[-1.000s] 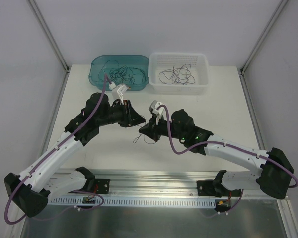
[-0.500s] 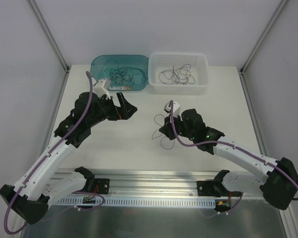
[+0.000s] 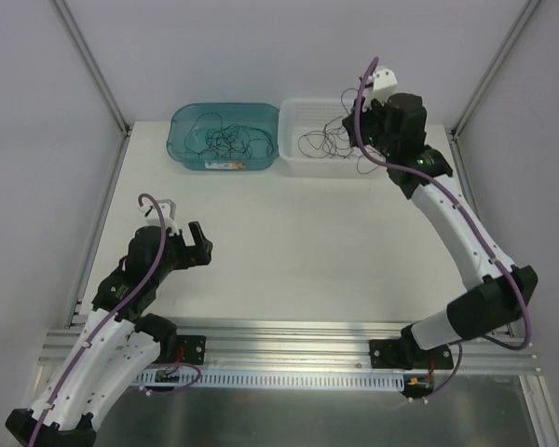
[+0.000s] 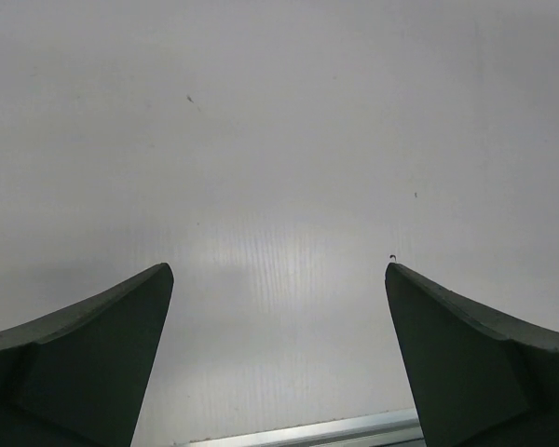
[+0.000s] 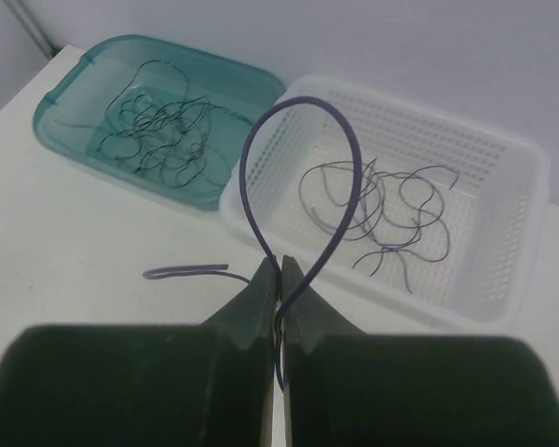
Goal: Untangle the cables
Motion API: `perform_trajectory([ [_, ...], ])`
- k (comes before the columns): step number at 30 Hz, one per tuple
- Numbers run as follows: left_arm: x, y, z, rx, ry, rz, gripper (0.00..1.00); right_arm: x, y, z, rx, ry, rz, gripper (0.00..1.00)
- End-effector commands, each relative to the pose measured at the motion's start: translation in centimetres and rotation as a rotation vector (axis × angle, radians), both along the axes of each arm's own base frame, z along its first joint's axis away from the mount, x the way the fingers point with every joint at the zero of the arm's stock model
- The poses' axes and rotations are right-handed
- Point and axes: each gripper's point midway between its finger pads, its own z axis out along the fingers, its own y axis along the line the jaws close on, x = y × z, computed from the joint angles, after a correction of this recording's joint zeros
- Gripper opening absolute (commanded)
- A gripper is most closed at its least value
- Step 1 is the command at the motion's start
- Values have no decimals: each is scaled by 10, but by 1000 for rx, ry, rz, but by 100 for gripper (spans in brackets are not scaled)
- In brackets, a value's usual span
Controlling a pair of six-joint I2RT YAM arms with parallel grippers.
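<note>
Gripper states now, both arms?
Left gripper: open, holding nothing.
Right gripper: shut on a looped purple cable.

There are two robot arms (image 3: 121, 289) (image 3: 452, 214), one teal tub (image 3: 224, 165) with too many tangled cables (image 3: 225, 140) to count, one white basket (image 3: 335, 168) with a few more, and one purple cable (image 5: 243, 182).

Teal bin (image 3: 179, 149) is sitting on the white table (image 3: 289, 251). A small label (image 3: 225, 166) is showing on the bin's near wall. White mesh basket (image 3: 307, 168) is standing just right of the bin, rims nearly touching. Aluminium rail (image 3: 289, 340) is running well nearer than the bin, across the full width. Slanted frame posts are rising behind the bin: one left (image 3: 93, 65), one far right (image 3: 489, 74).
</note>
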Motion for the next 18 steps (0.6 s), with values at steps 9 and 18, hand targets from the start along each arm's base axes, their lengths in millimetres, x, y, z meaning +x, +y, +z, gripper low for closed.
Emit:
perform_trajectory([
  [9, 3, 17, 0, 114, -33, 18, 99, 200, -19, -57, -29, -12, -232, 24],
  [18, 4, 22, 4, 126, -50, 35, 99, 200, -46, -71, -28, 44, -320, 94],
])
